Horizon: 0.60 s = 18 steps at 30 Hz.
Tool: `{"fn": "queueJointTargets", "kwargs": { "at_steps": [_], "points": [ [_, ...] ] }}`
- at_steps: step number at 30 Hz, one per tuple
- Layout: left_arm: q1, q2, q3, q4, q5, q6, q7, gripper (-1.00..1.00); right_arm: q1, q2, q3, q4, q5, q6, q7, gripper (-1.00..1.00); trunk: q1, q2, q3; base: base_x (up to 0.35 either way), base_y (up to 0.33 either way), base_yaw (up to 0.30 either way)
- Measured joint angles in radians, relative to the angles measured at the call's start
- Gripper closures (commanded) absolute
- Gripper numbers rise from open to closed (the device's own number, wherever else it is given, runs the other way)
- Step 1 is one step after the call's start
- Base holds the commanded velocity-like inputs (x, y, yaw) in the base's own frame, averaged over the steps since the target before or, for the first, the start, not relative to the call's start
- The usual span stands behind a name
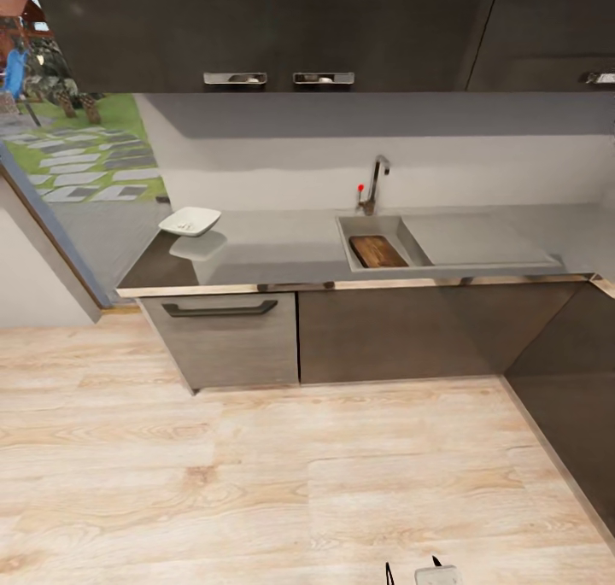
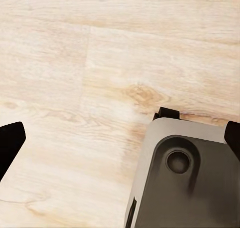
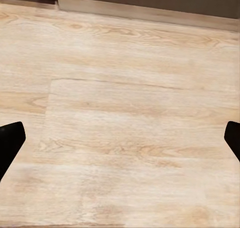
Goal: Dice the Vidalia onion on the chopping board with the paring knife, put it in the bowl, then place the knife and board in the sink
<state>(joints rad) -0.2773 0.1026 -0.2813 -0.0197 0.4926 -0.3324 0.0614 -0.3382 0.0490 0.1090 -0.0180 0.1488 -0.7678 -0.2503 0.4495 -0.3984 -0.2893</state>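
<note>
Both my grippers (image 2: 120, 138) (image 3: 120, 138) hung spread over the floor (image 1: 256, 482), well short of the sink (image 1: 376, 226) holding the chopping board (image 1: 377, 251).

You face a corner kitchen across a broad light wooden floor (image 1: 282, 474) with long grained planks. Glossy dark wall cabinets (image 1: 273, 21) with chrome handles (image 1: 235, 78) hang over a pale grey backsplash (image 1: 282, 154). Below run dark base cabinet fronts (image 1: 384, 333); the left one is a grey drawer front (image 1: 226, 333) with a dark bar handle. More dark cabinetry (image 1: 572, 397) returns toward you at right. At far left a window (image 1: 77, 141) shows a lawn with stepping stones in daylight.
</note>
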Motion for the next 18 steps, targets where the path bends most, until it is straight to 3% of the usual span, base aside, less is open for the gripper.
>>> {"fn": "queueJointTargets", "kwargs": {
  "at_steps": [18],
  "points": [
    [0.000,-0.009,0.000,0.000,0.000,0.000,0.000,-1.00,0.000,0.000,0.000,0.000,0.000,-0.002,-0.001,-1.00,0.000,0.000,0.029,0.000,0.000,0.000]
  ]
}}
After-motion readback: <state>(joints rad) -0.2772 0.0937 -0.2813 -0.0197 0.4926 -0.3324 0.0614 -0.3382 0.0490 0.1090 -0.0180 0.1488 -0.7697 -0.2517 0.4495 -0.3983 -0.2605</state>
